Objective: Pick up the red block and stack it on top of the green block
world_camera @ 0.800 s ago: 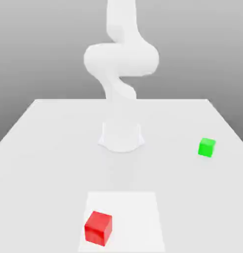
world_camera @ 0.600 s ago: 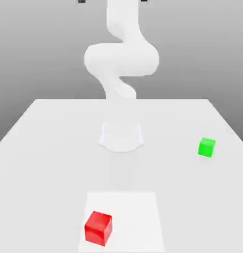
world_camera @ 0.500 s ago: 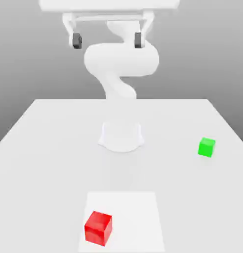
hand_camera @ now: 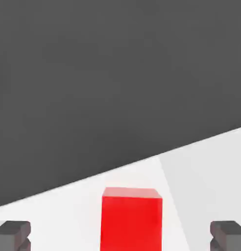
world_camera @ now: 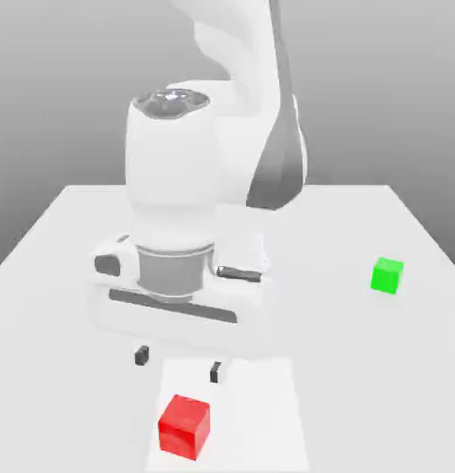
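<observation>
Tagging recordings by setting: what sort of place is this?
Most likely a simulated robot workspace: a white arm over a plain pale table, two plain cubes, red and green, and a featureless grey backdrop.

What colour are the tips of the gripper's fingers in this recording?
Black or very dark grey on the fingertips; the exterior view shows it best.

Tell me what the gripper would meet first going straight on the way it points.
Most likely the red block: the open gripper points down above it, and the hand view shows the block between the fingertips, though the exterior view leaves the exact depth unclear.
</observation>
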`<action>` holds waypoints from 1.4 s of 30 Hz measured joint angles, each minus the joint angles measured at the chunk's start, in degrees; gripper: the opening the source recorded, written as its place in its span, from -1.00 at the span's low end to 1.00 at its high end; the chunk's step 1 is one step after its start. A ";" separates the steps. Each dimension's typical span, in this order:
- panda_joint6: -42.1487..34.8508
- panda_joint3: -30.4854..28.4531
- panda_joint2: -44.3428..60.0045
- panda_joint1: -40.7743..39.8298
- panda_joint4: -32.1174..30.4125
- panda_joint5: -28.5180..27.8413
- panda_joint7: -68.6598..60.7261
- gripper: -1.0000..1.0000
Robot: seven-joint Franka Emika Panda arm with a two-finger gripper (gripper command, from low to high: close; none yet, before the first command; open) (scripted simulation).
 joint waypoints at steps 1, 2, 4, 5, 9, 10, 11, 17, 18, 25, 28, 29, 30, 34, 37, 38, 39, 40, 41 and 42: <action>1.54 0.02 2.07 -0.05 0.11 0.11 0.04 0.00; 3.18 0.03 4.15 -0.08 0.32 0.17 0.06 0.00; 6.62 0.04 8.30 -0.09 0.87 0.21 0.07 0.00; 8.08 0.13 10.06 -0.20 1.13 0.13 0.13 -1.00; 8.11 0.14 10.06 -0.22 1.13 0.09 0.18 -1.00; 8.12 0.15 10.06 -0.23 1.13 0.06 0.20 -1.00; 8.86 0.16 10.95 -0.24 1.26 0.03 0.23 -1.00; 0.94 0.54 1.50 -0.20 -0.26 0.19 -0.05 -1.00; 0.08 2.02 -0.09 0.55 -0.88 0.94 -1.43 -1.00; -2.71 13.54 -9.47 16.64 -6.46 9.68 -16.77 -1.00; -3.53 15.91 -13.16 24.37 -8.99 12.99 -23.30 -1.00; -3.76 16.86 -14.34 26.38 -9.85 13.92 -25.35 -1.00; -3.96 17.77 -15.49 28.35 -10.72 14.74 -27.32 -1.00; -4.51 22.41 -19.77 37.13 -14.27 17.57 -34.91 -1.00; -4.65 26.17 -22.59 43.86 -17.02 19.14 -40.24 -1.00; -4.63 27.40 -23.45 46.10 -17.95 19.54 -41.94 -1.00; -4.56 28.33 -24.22 48.54 -18.90 19.67 -43.44 -1.00; -4.46 29.48 -24.99 50.80 -19.86 19.94 -45.07 -1.00; -4.32 30.58 -25.67 52.95 -20.81 20.05 -46.56 -1.00; -4.17 31.75 -26.37 55.18 -21.80 20.20 -48.16 -1.00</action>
